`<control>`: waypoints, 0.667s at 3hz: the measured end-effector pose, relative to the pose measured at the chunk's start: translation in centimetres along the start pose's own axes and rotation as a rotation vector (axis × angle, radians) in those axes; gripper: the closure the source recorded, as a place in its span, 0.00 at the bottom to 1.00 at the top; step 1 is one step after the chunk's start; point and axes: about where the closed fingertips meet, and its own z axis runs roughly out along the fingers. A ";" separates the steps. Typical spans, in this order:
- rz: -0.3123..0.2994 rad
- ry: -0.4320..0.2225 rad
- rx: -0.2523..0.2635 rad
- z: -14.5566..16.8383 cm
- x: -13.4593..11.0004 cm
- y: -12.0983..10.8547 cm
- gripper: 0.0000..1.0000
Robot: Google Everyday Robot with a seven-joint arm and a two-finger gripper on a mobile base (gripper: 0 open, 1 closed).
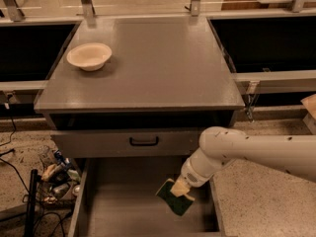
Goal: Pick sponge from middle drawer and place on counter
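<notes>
Green sponge [173, 201] is held by the tool [183, 187], above the middle drawer [123, 207].

A shallow round cream bowl [89, 56] sits upright toward the far left, and a flat grey drawer front [98, 143] with a black handle [143, 141] is shut below it. The gripper [178, 191] hangs below that front, right of the handle. A tangle of black cables and small clutter [53, 179] lies on the speckled beige floor [261, 201] at lower left.
</notes>
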 end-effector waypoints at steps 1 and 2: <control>0.012 -0.005 0.071 -3.9 -0.5 -1.7 1.00; 0.011 -0.012 0.155 -8.7 -0.8 -2.4 1.00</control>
